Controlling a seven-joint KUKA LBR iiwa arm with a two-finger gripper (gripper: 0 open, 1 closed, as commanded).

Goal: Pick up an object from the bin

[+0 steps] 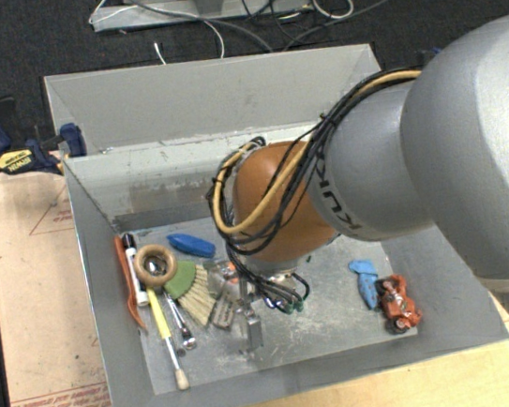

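Observation:
My gripper [236, 316] hangs below the arm's wrist, low over the bin floor left of centre. It is just right of a green-handled brush [186, 280], whose pale bristles [202, 297] fan out toward it. A small silver wrench [182, 330] lies left of the gripper. A roll of tape [155, 265] stands beyond the brush, and a flat blue oval piece [192, 246] lies behind it. I see nothing held in the gripper.
Along the left wall lie a red-handled tool [129, 285] and a long yellow stick [167, 339]. At the right, a small blue figure [366, 282] and a red toy car [398, 304] lie together. The arm covers the bin's middle and back right.

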